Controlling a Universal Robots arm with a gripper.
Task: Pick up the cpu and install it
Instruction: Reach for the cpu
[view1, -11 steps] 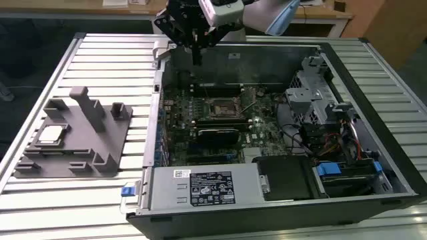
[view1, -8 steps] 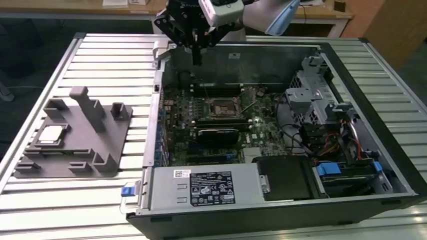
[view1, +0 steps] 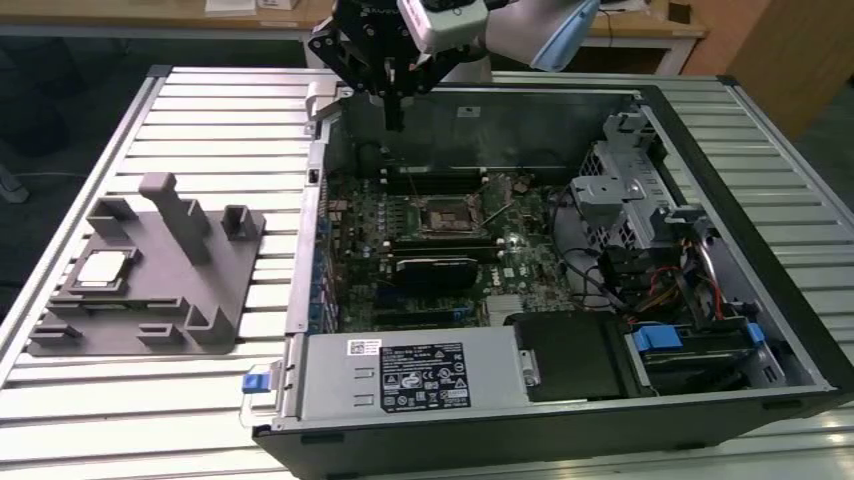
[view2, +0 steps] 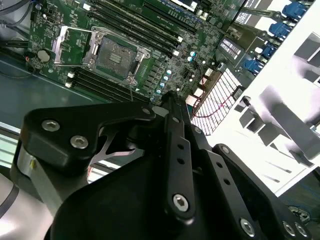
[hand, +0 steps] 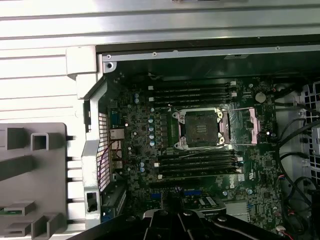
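Presently the black linkage tool (view1: 394, 120) hangs over the far wall of the open black computer case (view1: 561, 425), its fingers drawn together and nothing held. The cpu, a small flat square chip with a silver top (view1: 104, 270), lies on the grey plastic fixture (view1: 174, 290) with upright posts, well apart at the exterior view's left. Trouble is judged likely if the chip is gripped off-centre beside those posts. It could be tilted or dropped, and pins in the uncovered black-framed socket (hand: 200, 130) could be bent. Everything is carried on a ribbed silver metal desk (view1: 214, 120), and pale wooden furniture (view1: 641, 28) is seen beyond.
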